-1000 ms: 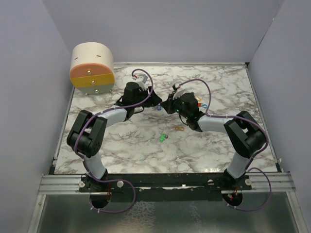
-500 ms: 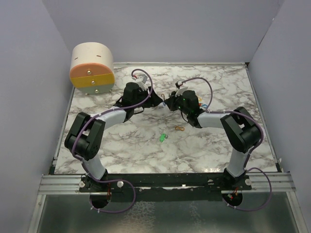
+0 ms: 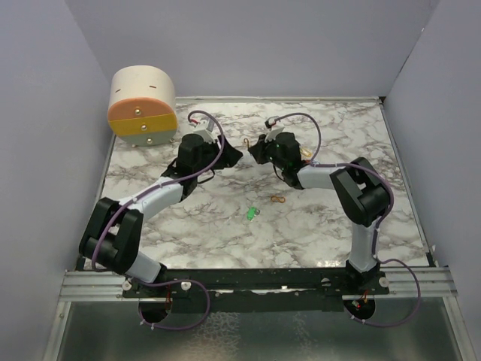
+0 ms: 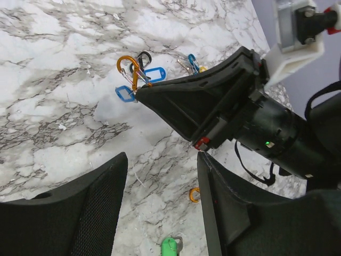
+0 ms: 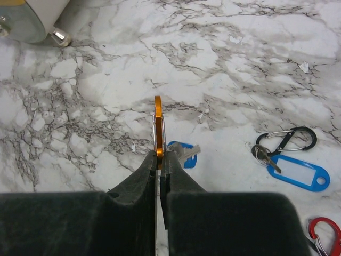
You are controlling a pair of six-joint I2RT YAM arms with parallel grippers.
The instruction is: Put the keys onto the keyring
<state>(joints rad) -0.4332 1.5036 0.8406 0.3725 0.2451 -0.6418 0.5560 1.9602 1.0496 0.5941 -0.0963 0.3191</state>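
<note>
My right gripper is shut on an orange carabiner keyring, held edge-on above the marble; in the top view the keyring sits at its tip. A blue-tagged key shows right behind the fingertips; whether it hangs on the ring I cannot tell. Another blue-tagged key lies on a black carabiner. A green-tagged key lies nearer the arms. My left gripper is open and holds nothing, facing the right gripper from the left.
A small orange clip lies near the green key. A red carabiner and a blue carabiner lie at the right. A cream and orange drawer box stands at the far left corner.
Both grippers have moved a little left, the right one also toward the far side. The right one carried the orange keyring along. The left jaws stayed open.
</note>
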